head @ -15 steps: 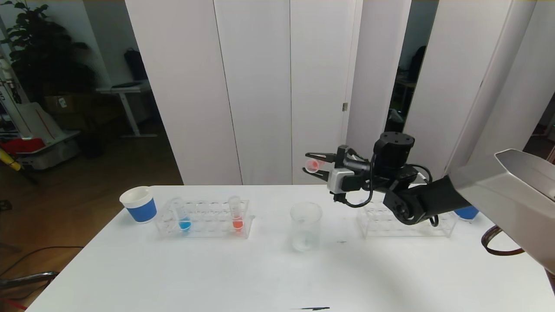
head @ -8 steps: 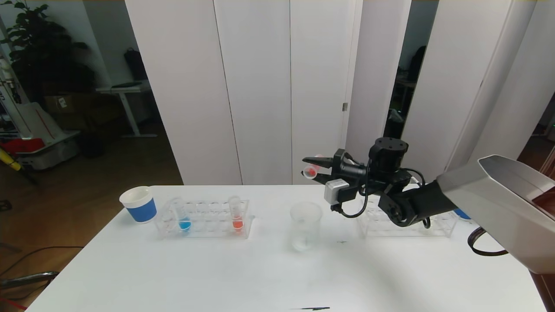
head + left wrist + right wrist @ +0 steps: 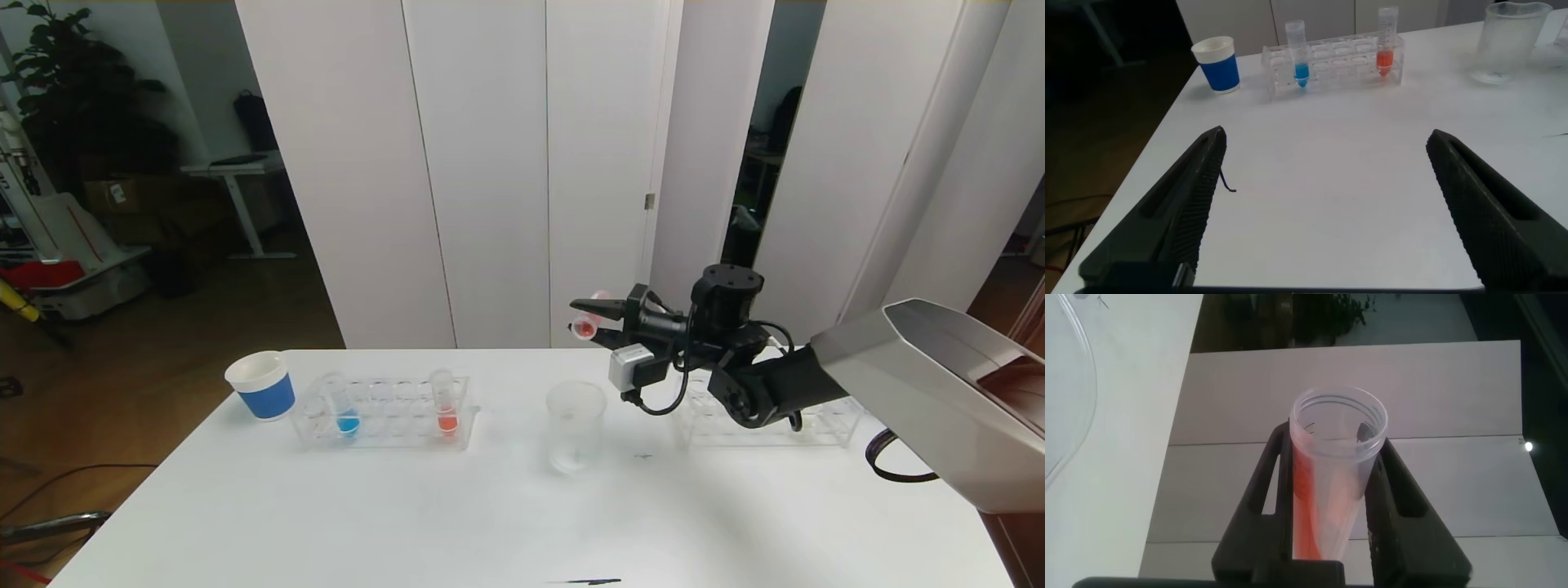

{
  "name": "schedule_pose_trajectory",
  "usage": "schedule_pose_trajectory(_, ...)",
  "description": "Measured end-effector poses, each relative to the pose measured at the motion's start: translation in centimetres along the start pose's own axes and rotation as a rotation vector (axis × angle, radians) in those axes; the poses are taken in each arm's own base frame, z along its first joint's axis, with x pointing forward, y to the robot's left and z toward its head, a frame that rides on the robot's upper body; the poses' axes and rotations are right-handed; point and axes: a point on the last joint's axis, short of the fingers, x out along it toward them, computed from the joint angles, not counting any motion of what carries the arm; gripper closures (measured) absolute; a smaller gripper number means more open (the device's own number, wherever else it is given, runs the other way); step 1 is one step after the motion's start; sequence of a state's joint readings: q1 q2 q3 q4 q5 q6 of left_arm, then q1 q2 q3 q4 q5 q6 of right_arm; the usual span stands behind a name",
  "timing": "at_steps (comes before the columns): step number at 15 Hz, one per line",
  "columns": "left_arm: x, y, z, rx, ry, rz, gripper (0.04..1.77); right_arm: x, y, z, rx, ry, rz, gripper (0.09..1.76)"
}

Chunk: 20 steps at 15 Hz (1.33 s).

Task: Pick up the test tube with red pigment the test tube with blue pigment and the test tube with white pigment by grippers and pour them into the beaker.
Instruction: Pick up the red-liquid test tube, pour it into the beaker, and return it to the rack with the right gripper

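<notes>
A: Where is the red tube [image 3: 586,325] at present?

B: The right gripper [image 3: 589,317] has its fingers clamped on it, above the counter [image 3: 490,523] and just right of the beaker [image 3: 575,425]. The tube is tipped near level, mouth toward the beaker side. In the right wrist view the red liquid [image 3: 1319,506] lies along the tube wall, not yet at the lip.

A: And the left gripper [image 3: 1323,212]?

B: Fingers spread wide, holding nothing, high over the near counter.

A: The other tubes?

B: The blue tube [image 3: 343,404] and a second red one [image 3: 443,400] stand upright in the left rack [image 3: 384,412], beside a blue cup [image 3: 261,384]. A white tube I cannot make out; the right rack [image 3: 767,420] is largely hidden by the arm.

A: Handling notes?

B: Judging by looks: light, rigid, smooth and likely slippery, probably breakable. Grip on the upper part, below the rim, clear of the liquid, with modest force. The tube mouth looks roughly over the beaker opening.
</notes>
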<state>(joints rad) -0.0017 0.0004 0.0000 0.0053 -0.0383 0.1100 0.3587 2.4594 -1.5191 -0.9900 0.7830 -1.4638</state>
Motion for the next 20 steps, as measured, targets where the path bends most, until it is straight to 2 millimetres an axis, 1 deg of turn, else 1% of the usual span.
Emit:
schedule_pose_trajectory(8, 0.0, 0.0, 0.0, 0.000, 0.000, 0.000, 0.06, 0.5, -0.3, -0.6, -0.137, -0.036, -0.026, 1.28)
schedule_pose_trajectory(14, 0.0, 0.0, 0.0, 0.000, 0.000, 0.000, 0.06, 0.5, -0.3, -1.4, -0.197, -0.045, -0.040, 1.28)
schedule_pose_trajectory(18, 0.0, 0.0, 0.0, 0.000, 0.000, 0.000, 0.06, 0.8, -0.7, -1.6, -0.269, -0.068, -0.056, 1.28)
schedule_pose_trajectory(20, 0.0, 0.0, 0.0, 0.000, 0.000, 0.000, 0.06, 1.0, -1.2, -1.6, -0.327, -0.101, -0.072, 1.28)
